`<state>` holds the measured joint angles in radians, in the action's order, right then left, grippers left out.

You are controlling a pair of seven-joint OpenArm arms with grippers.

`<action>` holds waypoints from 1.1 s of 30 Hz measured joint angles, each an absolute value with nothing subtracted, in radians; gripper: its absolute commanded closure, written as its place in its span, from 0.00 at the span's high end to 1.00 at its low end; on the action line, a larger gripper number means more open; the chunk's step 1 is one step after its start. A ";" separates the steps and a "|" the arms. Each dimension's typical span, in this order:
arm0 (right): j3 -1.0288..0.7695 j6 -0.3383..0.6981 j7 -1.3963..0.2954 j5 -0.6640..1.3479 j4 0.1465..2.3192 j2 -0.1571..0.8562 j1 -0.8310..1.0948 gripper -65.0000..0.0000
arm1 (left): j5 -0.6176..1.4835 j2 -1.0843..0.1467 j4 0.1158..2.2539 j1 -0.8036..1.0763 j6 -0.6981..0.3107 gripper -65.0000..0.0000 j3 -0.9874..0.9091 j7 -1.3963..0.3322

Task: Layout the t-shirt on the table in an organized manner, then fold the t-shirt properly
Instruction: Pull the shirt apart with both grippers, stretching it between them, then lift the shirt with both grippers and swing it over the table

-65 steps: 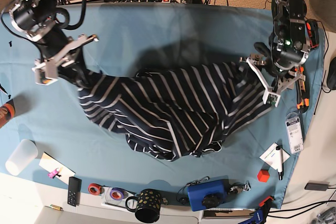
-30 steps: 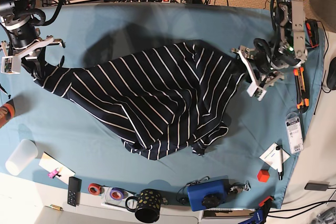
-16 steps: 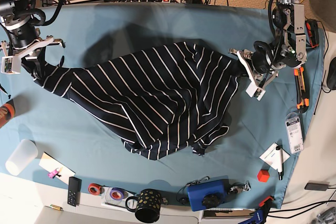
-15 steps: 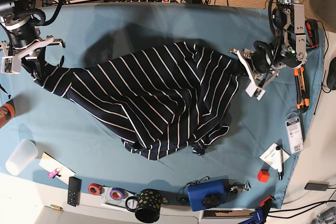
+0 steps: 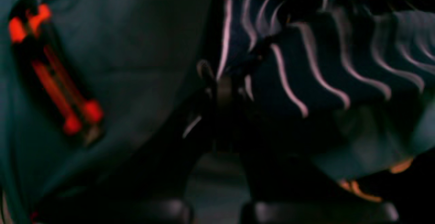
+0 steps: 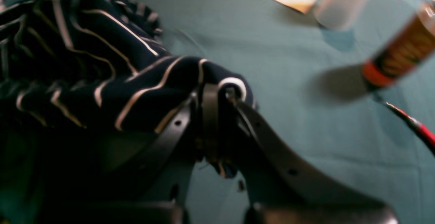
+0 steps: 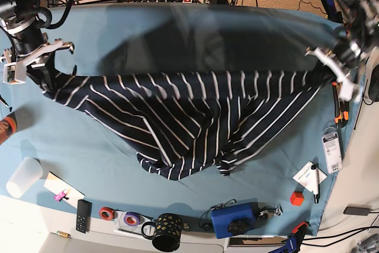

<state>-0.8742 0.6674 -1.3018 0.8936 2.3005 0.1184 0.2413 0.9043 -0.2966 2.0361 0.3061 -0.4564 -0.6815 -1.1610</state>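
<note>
Overhead, from the base view, the t-shirt hangs stretched between my two claws across the middle of the table, its upper edge pulled into a nearly straight line from the left edge to the right edge, its lower part sagging in a point toward the near edge. My right gripper stands at the left edge in this view, pinched on one end of the fabric; my left gripper stands at the right edge, pinched on the other end, beside an orange-handled tool. Along the near edge lie a translucent cup, a spotted black mug and a blue box. Left wrist view, dark and blurred: my left gripper has its jaws drawn together on a bunched fold of the t-shirt, with the teal table and the orange-handled tool off to one side. Right wrist view: my right gripper is closed tight on a rolled hem of the t-shirt, above the table; the translucent cup lies beyond.
</note>
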 measured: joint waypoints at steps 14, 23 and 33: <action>-0.874 0.698 -1.420 1.099 2.300 0.119 0.363 0.00 | 1.287 -0.139 2.112 0.467 -0.597 0.00 -1.100 -1.264; -0.870 0.696 -1.297 0.937 2.270 0.118 0.276 0.00 | 1.073 -0.141 2.099 0.422 -0.598 0.00 -0.799 -1.084; -0.528 0.598 -1.147 0.700 1.830 0.296 -0.118 0.00 | 0.599 -0.142 2.074 0.001 -0.396 0.00 -0.422 -0.860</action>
<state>-0.5278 0.5980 -1.1469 0.6998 1.8301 0.2958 -0.1177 0.5991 -0.1421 2.0739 0.0010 -0.3958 -0.4221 -0.8604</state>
